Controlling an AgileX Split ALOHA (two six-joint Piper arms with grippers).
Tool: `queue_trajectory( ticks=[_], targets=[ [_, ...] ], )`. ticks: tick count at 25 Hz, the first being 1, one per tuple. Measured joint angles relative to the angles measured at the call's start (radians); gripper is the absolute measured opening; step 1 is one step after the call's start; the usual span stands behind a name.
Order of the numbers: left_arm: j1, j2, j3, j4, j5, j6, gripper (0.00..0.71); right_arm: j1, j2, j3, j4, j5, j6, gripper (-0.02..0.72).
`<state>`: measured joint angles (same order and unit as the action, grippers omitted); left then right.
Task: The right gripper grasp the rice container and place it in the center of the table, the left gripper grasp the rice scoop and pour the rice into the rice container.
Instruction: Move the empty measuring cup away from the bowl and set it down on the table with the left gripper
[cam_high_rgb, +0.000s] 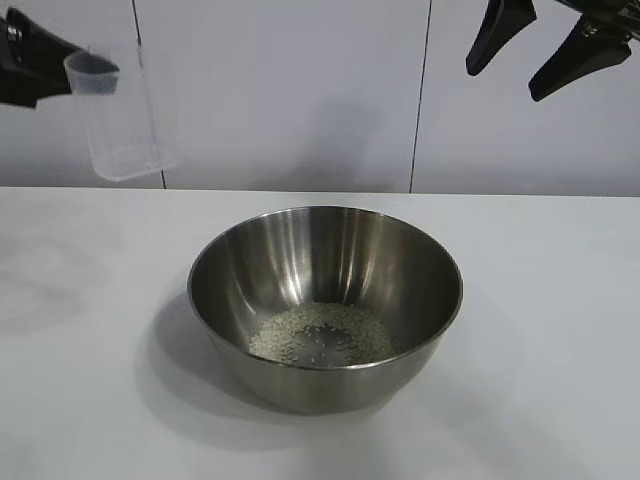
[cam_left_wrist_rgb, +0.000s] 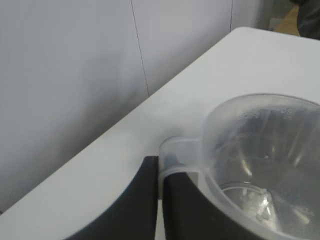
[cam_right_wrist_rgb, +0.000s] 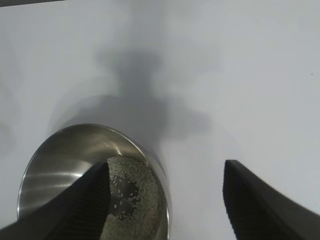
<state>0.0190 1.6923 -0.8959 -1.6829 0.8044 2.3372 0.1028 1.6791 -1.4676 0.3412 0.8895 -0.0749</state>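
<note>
The rice container, a wide shiny steel bowl, stands in the middle of the white table. A flat heap of rice lies on its bottom. My left gripper hangs high at the far left, shut on the handle tab of the rice scoop, a clear plastic cup held upright. In the left wrist view the scoop has only a few grains at its bottom. My right gripper hangs open high at the right, holding nothing. In the right wrist view the bowl and rice lie below it.
A pale panelled wall stands behind the table's far edge. Bare tabletop lies all round the bowl.
</note>
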Motion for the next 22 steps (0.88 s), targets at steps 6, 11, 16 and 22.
queue_trajectory(
  ticks=[6, 11, 16, 22],
  targets=[
    [0.021, 0.155, 0.001, -0.003, -0.014, 0.069, 0.01, 0.0, 0.0, 0.0, 0.0, 0.001, 0.0, 0.452],
    [0.036, 0.206, 0.001, -0.012, -0.017, 0.112, 0.01, 0.0, 0.0, 0.0, 0.0, 0.001, 0.0, 0.452],
    [0.036, 0.251, -0.002, -0.014, -0.064, 0.186, 0.01, 0.0, 0.0, 0.0, 0.0, 0.001, 0.0, 0.452],
    [0.036, 0.29, -0.002, -0.015, -0.105, 0.241, 0.01, 0.0, 0.0, 0.0, 0.0, 0.0, 0.0, 0.452]
  ],
)
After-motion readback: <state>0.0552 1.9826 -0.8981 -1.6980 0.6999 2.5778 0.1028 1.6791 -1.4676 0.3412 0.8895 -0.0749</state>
